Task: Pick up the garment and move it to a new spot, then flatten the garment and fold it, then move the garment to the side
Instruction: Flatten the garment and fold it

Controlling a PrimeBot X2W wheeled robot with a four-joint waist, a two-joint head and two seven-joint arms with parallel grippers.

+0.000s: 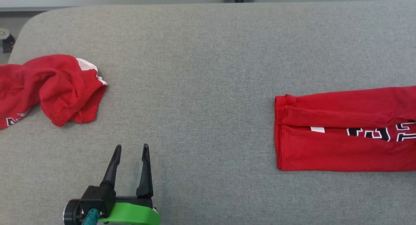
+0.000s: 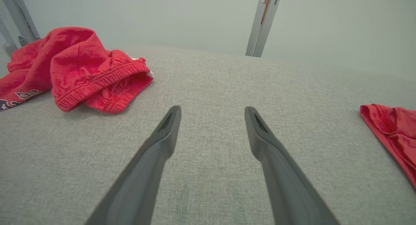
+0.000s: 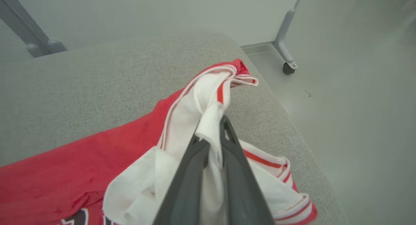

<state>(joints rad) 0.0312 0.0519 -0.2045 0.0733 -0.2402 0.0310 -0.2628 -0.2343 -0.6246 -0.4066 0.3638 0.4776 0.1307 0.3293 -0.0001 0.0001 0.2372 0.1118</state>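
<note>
A red garment (image 1: 341, 143) with black-and-white lettering lies folded lengthwise at the right of the grey padded table (image 1: 208, 56), running off the head view's right edge. In the right wrist view my right gripper (image 3: 211, 130) is shut on a bunched white, red-striped part of this garment (image 3: 81, 160), close to the table's rounded corner. The garment's near end (image 2: 390, 127) also shows at the right of the left wrist view. My left gripper (image 1: 132, 147) stands open above bare table at the lower left, nothing between its fingers (image 2: 162, 134).
A second red garment (image 1: 58, 88) lies crumpled at the table's left edge, up and to the left of my left gripper, its elastic hem (image 2: 97, 85) facing it. Beyond the table's corner are pale floor (image 3: 357, 104) and a frame leg on a caster (image 3: 287, 67).
</note>
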